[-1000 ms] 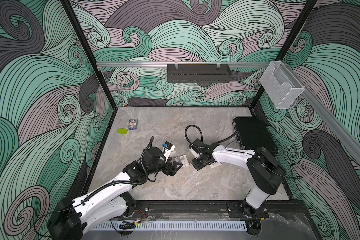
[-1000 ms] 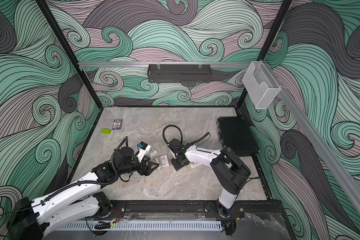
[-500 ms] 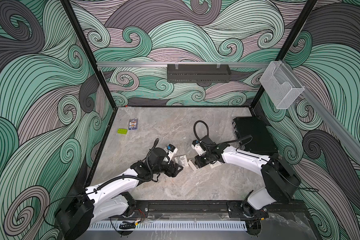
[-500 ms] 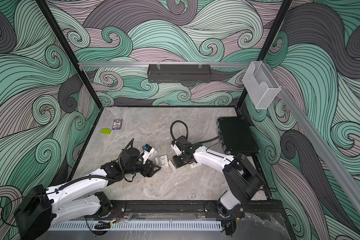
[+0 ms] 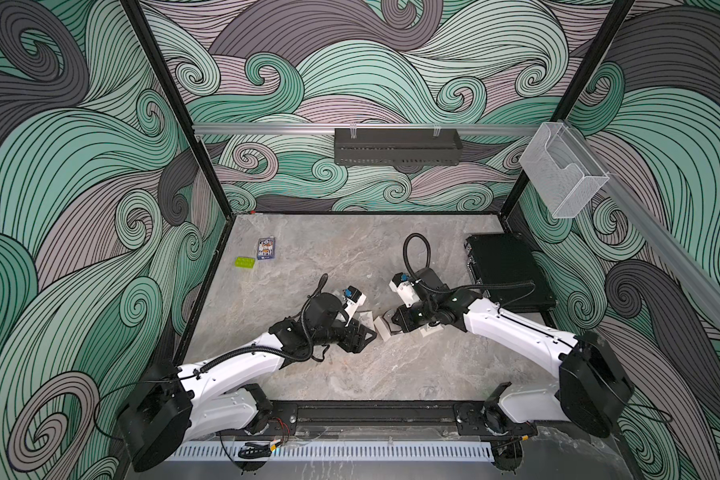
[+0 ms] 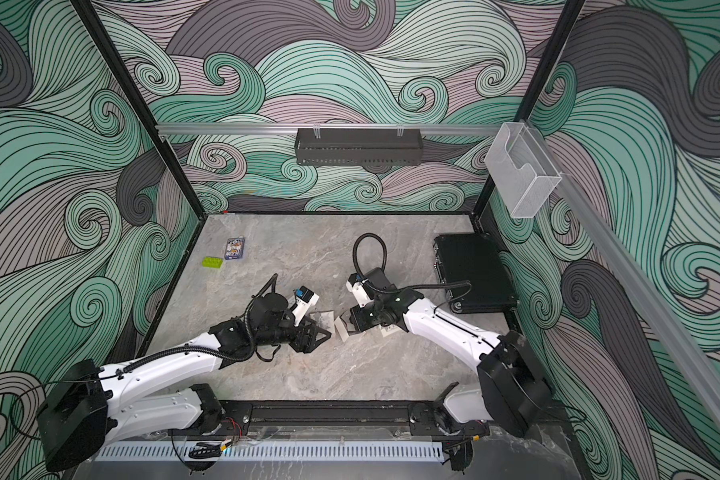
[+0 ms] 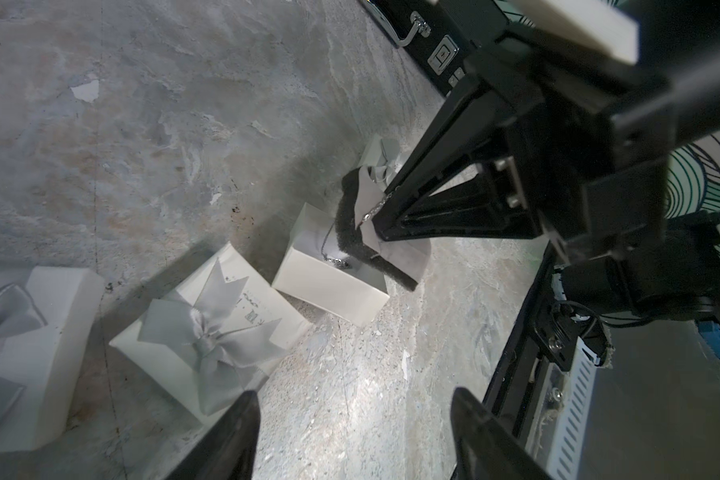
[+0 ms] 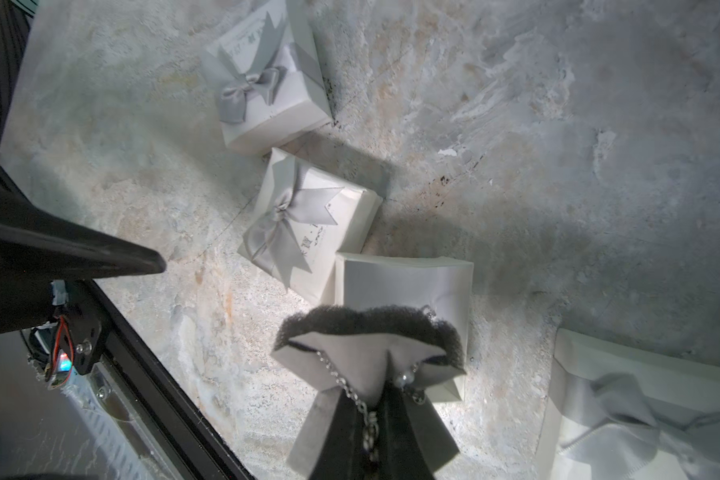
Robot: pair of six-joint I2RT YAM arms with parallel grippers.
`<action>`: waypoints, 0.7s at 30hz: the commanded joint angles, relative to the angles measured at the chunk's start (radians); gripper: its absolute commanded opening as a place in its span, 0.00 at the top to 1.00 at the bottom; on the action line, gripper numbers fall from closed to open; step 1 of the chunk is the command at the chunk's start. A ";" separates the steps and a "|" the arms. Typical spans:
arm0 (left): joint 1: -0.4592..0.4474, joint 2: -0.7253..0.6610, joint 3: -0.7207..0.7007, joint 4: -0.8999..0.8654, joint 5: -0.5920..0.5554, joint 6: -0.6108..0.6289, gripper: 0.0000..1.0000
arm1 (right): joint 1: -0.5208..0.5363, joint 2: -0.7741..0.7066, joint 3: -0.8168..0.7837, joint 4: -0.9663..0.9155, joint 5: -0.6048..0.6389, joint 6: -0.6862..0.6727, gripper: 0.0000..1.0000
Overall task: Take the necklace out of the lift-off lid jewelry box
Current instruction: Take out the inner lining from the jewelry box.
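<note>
One thin necklace [image 8: 342,380] lay draped over a foam pad [image 8: 366,326], which the right gripper [image 8: 385,368] pinched shut just above the open box [image 8: 404,262]. It looked light, limp and snag-prone, best lifted by the pad. The left gripper [image 7: 354,401] hovered open.

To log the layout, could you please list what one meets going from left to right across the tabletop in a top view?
Green brick → card pack → left gripper → right gripper, pinching the necklace insert → black case.
</note>
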 commanded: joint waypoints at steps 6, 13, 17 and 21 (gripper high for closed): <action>-0.017 -0.069 0.056 0.047 0.076 -0.099 0.32 | -0.006 -0.185 -0.036 0.037 -0.009 0.044 0.90; -0.033 -0.098 0.091 0.083 0.103 -0.160 0.33 | -0.006 -0.274 -0.040 0.059 -0.027 0.070 0.89; -0.034 -0.079 0.114 0.089 0.103 -0.179 0.36 | -0.004 -0.303 -0.042 0.066 -0.035 0.083 0.89; -0.035 -0.035 0.141 0.098 0.099 -0.204 0.42 | -0.001 -0.331 -0.049 0.100 -0.037 0.091 0.89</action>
